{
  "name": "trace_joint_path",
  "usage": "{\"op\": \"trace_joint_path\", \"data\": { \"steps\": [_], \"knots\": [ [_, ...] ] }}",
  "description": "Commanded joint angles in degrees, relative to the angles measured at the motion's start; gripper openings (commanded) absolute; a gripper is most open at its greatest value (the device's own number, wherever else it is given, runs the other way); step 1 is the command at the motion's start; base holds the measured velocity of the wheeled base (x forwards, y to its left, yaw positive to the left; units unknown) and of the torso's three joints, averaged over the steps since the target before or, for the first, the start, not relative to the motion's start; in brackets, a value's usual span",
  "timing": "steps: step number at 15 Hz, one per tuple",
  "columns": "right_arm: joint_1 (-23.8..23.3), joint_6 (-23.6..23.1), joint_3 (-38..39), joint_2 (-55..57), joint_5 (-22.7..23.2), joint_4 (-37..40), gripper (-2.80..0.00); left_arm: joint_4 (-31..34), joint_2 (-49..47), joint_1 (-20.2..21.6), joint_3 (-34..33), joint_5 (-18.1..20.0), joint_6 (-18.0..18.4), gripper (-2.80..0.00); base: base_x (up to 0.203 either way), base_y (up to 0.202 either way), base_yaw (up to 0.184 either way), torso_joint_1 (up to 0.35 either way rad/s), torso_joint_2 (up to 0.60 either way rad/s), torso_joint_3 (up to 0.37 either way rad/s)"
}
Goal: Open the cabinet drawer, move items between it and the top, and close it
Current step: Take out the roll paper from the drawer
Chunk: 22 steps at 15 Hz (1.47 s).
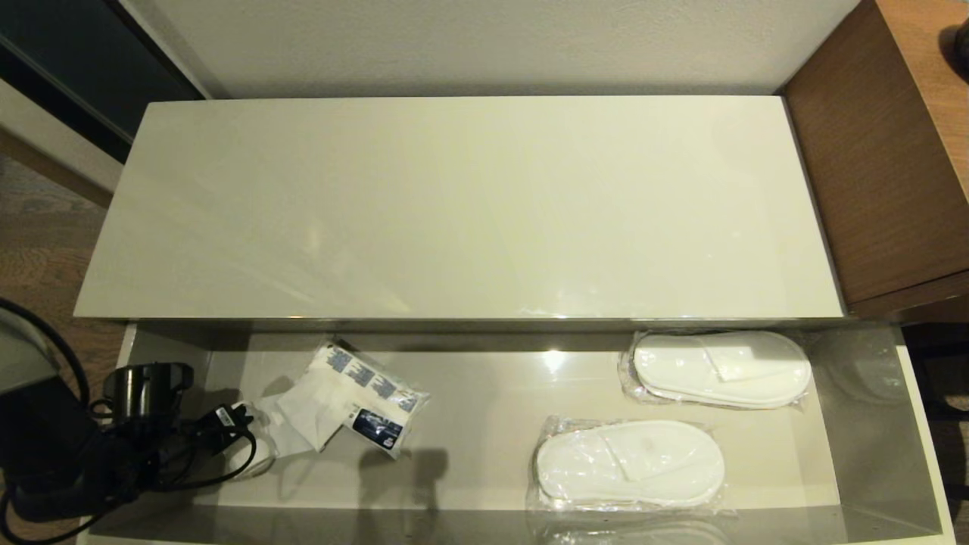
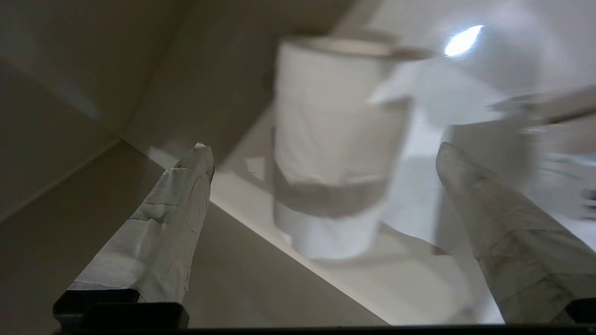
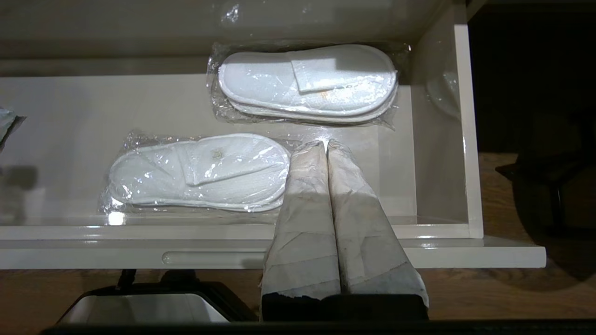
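Glossy cream-beige top [image 1: 469, 204] against pale wall, bare and reflective; brown wood-grain desk [image 1: 886, 151] at its right end; wood floor at far left.

Cabinet drawer [image 1: 920, 424] pulled out below front edge of top, pale grey inside; holds two packs of white slippers in clear plastic toward its right half: rear slipper pack [image 1: 719, 369] close under top's edge, front slipper pack [image 1: 630, 463] nearer drawer front and further left, the two apart, both flat.

White packet with blue printing [image 1: 363, 397] lying tilted in left half of drawer, well apart from slippers; loose white paper just beside it.

Left gripper [image 2: 323, 153] down at drawer's left end, partly masked in head view by black arm and cables [image 1: 151, 439]; fingers [image 2: 172, 218] spread wide, nothing between them held; toilet-paper roll [image 2: 333, 149] lying on its side on drawer floor straight ahead of open fingertips, not touched, loose tail hanging off it; blurred in left wrist view.

Right gripper [image 3: 326, 146] outside drawer front, above right half; fingers pressed together, holding nothing; front slipper pack [image 3: 200, 172] just beside fingertips in right wrist view, contact not determinable.
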<state>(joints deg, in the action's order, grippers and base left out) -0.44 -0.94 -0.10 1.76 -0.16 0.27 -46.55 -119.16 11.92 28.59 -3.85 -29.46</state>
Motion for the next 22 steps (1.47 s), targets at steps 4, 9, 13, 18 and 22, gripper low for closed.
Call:
{"op": "trace_joint_path", "data": {
  "steps": [4, 9, 13, 18, 22],
  "knots": [
    [0.0, 0.0, 0.0, 0.0, 0.0, 0.0, -2.80, -3.4, -5.6, 0.7, 0.5, -0.8, 0.4, 0.00, 0.000, 0.000, 0.000, 0.000, 0.00, 0.000],
    [0.0, 0.0, 0.0, 0.1, 0.0, 0.0, -2.80, -8.3, -5.5, 0.6, -0.9, -0.9, 3.0, 0.00, 0.000, 0.000, 0.000, 0.000, 0.00, 0.000],
    [0.0, 0.0, 0.0, 0.0, 0.0, 0.0, -2.80, -8.7, -4.9, 0.4, -1.1, -1.0, 4.8, 0.00, 0.000, 0.000, 0.000, 0.000, 0.00, 0.000],
    [0.0, 0.0, 0.0, 0.0, 0.0, 0.1, -2.80, -13.3, -4.8, -0.3, -2.0, -0.8, 7.0, 0.00, 0.000, 0.000, 0.000, 0.000, 0.00, 0.000],
    [0.0, 0.0, 0.0, 0.0, 0.0, 0.1, -2.80, -13.4, -6.2, -0.5, -1.6, -0.2, 7.5, 0.00, 0.000, 0.000, 0.000, 0.000, 0.00, 0.000]
  ]
}}
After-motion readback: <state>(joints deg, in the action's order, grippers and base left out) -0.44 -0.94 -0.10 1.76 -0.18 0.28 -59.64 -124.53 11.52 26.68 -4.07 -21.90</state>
